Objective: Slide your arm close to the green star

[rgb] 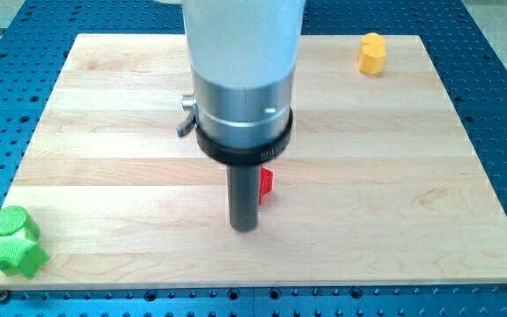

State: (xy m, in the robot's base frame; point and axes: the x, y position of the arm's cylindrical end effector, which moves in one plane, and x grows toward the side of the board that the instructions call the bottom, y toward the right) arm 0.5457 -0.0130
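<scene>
The green star (20,255) lies at the board's bottom left corner, touching a green cylinder (14,223) just above it. My tip (244,226) rests on the board near the bottom middle, far to the right of the star. A red block (267,182) sits just right of the rod, partly hidden behind it. A yellow hexagonal block (371,54) stands at the view's top right.
The wooden board (394,176) lies on a blue perforated table (500,106). The arm's large white and grey body (242,79) hangs over the board's top middle and hides what is behind it.
</scene>
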